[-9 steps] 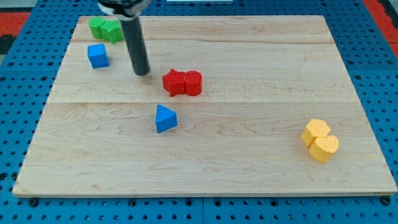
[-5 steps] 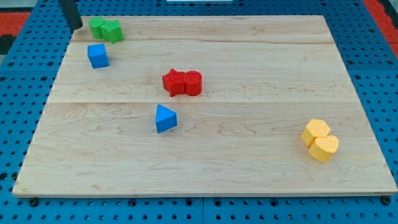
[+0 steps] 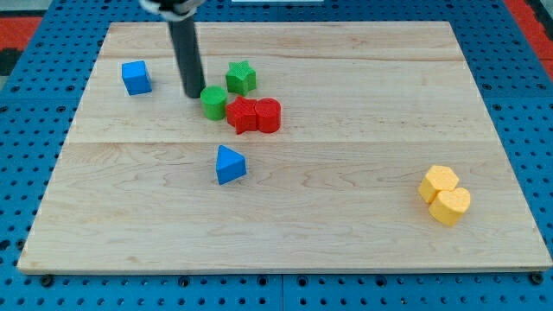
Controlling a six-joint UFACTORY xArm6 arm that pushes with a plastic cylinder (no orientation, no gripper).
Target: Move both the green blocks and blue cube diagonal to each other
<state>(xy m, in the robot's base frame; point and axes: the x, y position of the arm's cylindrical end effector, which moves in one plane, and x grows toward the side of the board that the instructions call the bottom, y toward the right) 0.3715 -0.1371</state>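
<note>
The blue cube [image 3: 136, 77] sits near the board's upper left. A green round block [image 3: 213, 102] lies against the left side of the red blocks [image 3: 253, 115]. A green star block [image 3: 241, 78] lies just above and to the right of it, apart from it. My tip [image 3: 193, 92] stands just left of the green round block, close to it or touching it, and right of the blue cube.
A blue triangular block [image 3: 229, 164] lies below the red blocks. Two yellow blocks [image 3: 445, 195] sit together at the lower right. The wooden board [image 3: 346, 225] rests on a blue pegboard surface.
The two green blocks have moved from the upper left corner down and right to the red blocks and have come apart. My tip has moved from the corner to beside the green round block.
</note>
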